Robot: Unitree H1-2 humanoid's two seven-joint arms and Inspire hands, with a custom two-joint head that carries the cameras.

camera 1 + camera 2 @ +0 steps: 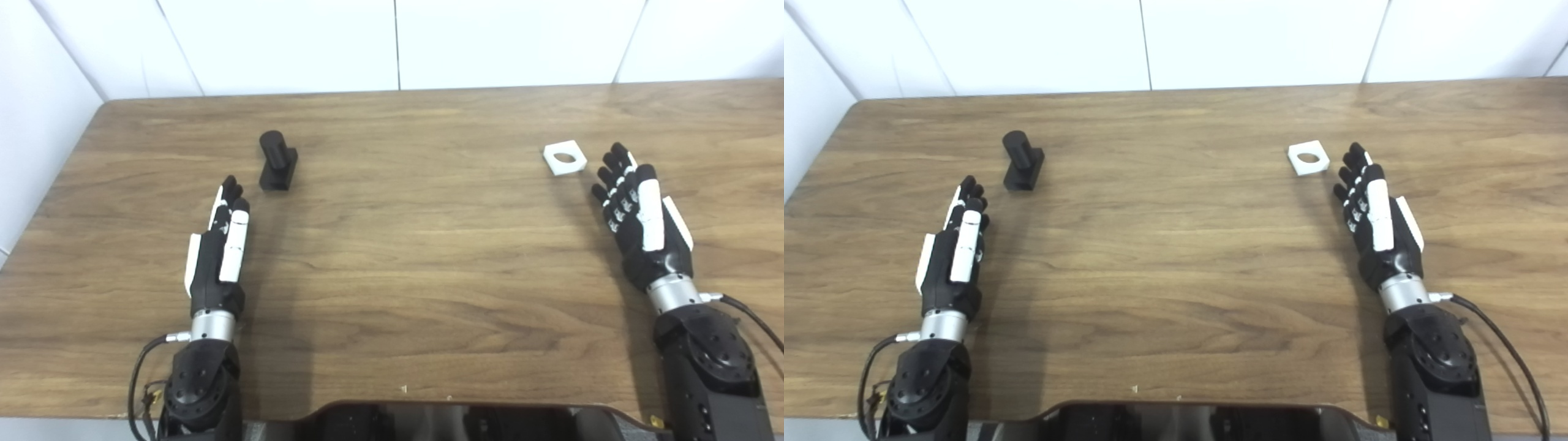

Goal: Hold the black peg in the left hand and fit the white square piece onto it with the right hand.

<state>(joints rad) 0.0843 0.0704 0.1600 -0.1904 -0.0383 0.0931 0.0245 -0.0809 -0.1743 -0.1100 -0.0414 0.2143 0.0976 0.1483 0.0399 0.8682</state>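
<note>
The black peg (pixel 277 160) stands on its block base on the wooden table (pixel 404 245), left of the middle. My left hand (pixel 220 248) hovers just short of it, a little to its left, fingers stretched out and holding nothing. The white square piece (pixel 564 157), with a round hole, lies flat on the right side. My right hand (pixel 640 217) is open too, its fingertips a short way right of and nearer than the piece, not touching it.
White wall panels (pixel 398 43) stand behind the table's far edge and along its left side. A dark part of the robot's body (pixel 453 422) fills the bottom middle. Cables (pixel 753 318) trail from both wrists.
</note>
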